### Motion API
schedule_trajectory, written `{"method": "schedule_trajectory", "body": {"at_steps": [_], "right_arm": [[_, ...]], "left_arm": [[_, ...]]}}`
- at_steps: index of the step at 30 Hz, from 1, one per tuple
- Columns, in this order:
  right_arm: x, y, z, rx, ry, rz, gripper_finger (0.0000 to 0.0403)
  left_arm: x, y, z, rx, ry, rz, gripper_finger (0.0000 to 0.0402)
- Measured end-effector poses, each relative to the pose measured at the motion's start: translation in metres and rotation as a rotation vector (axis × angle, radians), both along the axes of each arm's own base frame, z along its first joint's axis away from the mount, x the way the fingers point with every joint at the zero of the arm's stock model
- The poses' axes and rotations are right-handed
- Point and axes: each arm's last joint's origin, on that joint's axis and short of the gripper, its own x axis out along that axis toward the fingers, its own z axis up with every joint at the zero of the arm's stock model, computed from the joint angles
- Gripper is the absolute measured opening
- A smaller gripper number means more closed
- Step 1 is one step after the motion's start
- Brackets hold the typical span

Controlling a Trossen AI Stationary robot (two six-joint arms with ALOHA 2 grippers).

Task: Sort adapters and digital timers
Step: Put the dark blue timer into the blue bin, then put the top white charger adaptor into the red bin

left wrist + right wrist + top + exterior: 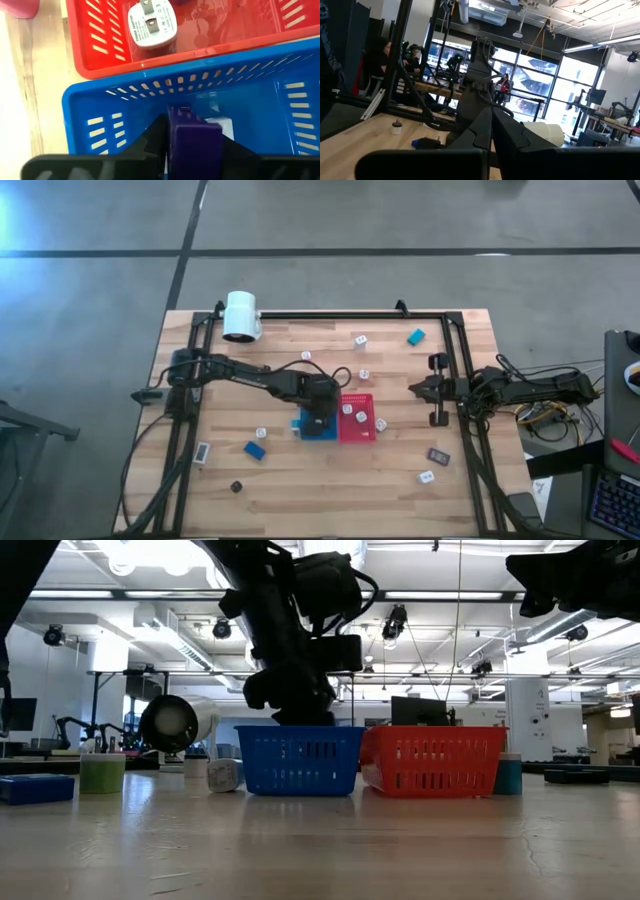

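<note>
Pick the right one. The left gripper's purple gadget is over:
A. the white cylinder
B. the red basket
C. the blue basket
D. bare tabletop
C: the left wrist view shows the left gripper shut on the purple gadget inside the blue basket, with the red basket beyond.

I see a dark purple digital timer (192,142) pinched upright between my left fingers (150,142) over the blue tray (80,100). Two white adapters lie in the red tray (82,55). Other adapters (360,339) and timers (256,449) lie scattered on the surface (330,490).
</note>
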Motion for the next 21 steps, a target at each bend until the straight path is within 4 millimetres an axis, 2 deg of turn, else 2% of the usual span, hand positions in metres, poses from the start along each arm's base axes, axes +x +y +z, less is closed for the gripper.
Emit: {"method": "schedule_trajectory", "body": {"at_steps": [13,21], "right_arm": [[0.0,0.0,0.0,0.0,0.0,-0.001,0.0008],[0.0,0.0,0.0,0.007,0.0,0.001,0.0008]], "left_arm": [[-0.009,0.0,0.021,0.0,-0.013,-0.001,0.0119],[-0.028,-0.001,0.056,-0.004,-0.071,0.006,0.0117]]}}
